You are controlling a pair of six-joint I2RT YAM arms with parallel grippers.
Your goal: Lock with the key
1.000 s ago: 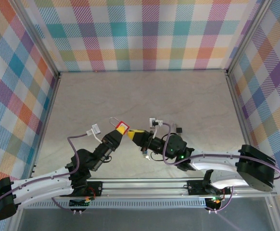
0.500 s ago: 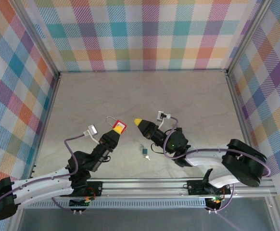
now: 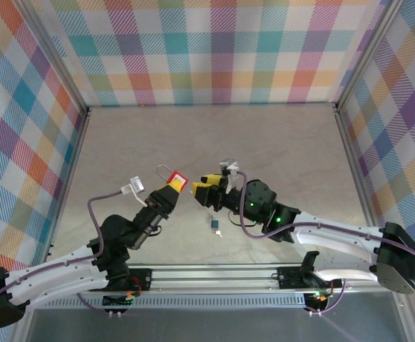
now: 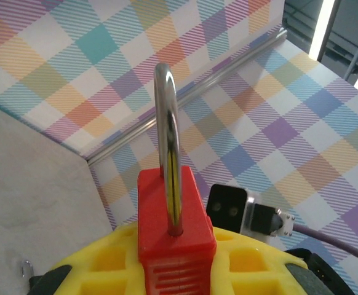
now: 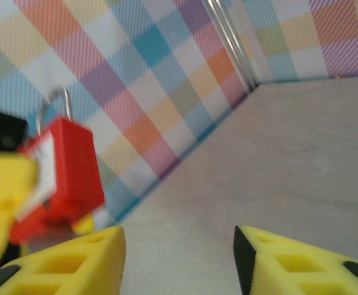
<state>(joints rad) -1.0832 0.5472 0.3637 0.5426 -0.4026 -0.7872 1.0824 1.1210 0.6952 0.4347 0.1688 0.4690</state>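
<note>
At left-centre of the bench (image 3: pixel 286 142), the left pincer (image 3: pixel 170 192) is clenched on the red lock (image 3: pixel 178 184). The lock body is squeezed between the yellow fingers (image 4: pixel 102 267). The steel shackle (image 4: pixel 167 135) sticks up out of the body, free of the grip; seen edge-on, so can't tell if it's latched. The lock is held raised, with its shackle end toward the back wall.

Just right of it, the right pincer (image 3: pixel 204 182) is released, fingers apart with nothing between them. Its tips face the lock, near but not touching. In the right wrist view the lock sits at left, blurred, ahead of the gap.

A small blue padlock lies flat on the bench toward the near edge, below the right pincer and apart from both pincers. It has a shackle at one end and a small key at the other.

Checked walls (image 3: pixel 214 50) stand on three sides.
</note>
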